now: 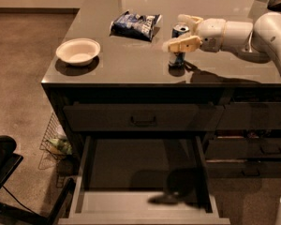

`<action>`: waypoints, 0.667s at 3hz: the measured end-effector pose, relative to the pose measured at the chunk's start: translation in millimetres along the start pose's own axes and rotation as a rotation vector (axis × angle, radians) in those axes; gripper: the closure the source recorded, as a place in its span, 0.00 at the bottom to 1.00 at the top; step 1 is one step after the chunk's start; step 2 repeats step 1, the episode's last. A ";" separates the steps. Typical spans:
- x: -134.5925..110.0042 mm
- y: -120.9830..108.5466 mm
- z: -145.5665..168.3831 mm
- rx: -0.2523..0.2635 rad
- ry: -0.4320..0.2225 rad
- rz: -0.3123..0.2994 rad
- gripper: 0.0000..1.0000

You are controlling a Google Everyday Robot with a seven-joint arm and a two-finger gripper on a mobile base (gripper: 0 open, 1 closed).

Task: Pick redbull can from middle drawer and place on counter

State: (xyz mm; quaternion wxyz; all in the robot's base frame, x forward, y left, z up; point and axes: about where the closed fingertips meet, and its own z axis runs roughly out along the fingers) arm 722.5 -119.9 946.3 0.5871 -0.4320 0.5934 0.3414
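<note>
The redbull can [178, 59] is out of the middle drawer [140, 165], which stands pulled open below. The can is upright on the tabletop [131, 62], towards its front right, and its base appears to rest on the surface. The end effector [173, 32] reaches in from the right on the white arm [234, 34], opened around the can. One finger lies across the can's front and the other sits behind its silver top, but it no longer appears to be holding the can.

The step in hand looks like the release, and the task seems close to done. A good release would first confirm that the base sits flat, because a slim can let go while tilted would topple or roll. The fingers should then stay wide apart, so that neither one drags the can sideways. The end effector should withdraw to the right along its own line rather than sweep forward, because the tabletop's front edge is near. The snack bag [135, 25] and the white bowl [78, 51] lie to the left, clear of that path.
</note>
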 end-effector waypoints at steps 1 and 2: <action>0.0 0.0 0.0 0.000 0.000 0.000 0.00; 0.0 0.0 0.0 0.000 0.000 0.000 0.00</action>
